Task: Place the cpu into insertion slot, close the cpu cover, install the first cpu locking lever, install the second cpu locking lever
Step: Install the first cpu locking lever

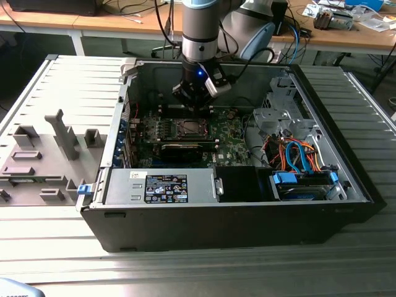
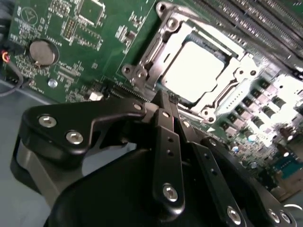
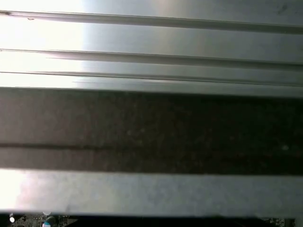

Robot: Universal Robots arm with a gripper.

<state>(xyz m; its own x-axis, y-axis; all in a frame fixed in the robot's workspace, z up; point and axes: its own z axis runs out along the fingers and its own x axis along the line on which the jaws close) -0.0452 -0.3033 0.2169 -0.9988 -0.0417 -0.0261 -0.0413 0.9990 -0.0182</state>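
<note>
The end effector (image 2: 166,106) hangs inside the open computer case (image 1: 235,210), just above the green motherboard (image 2: 71,52) and at the near edge of the insertion slot (image 2: 142,75). In the second wrist view its black fingers (image 2: 166,142) lie pressed together with no gap between them, and nothing is held. In the exterior view the end effector (image 1: 197,106) sits at the far side of the socket, under the grey arm (image 1: 199,31).

The cpu (image 2: 194,71) lies flat in the insertion slot, its silver-grey top facing up and brightly lit. The cpu cover (image 2: 222,101) is down around it, a thin silver frame bordering the chip on all sides. The state of the locking levers cannot be told.

A round coin cell battery (image 2: 41,51) sits on the motherboard, well apart from the socket. Toward the exterior view's right, a bundle of orange and blue cables (image 1: 297,154) lies within the case. A grey power supply (image 1: 161,185) occupies the near wall. The case stands on a ribbed metal surface (image 1: 55,260), with a grey fixture tray (image 1: 43,154) at the exterior view's left
</note>
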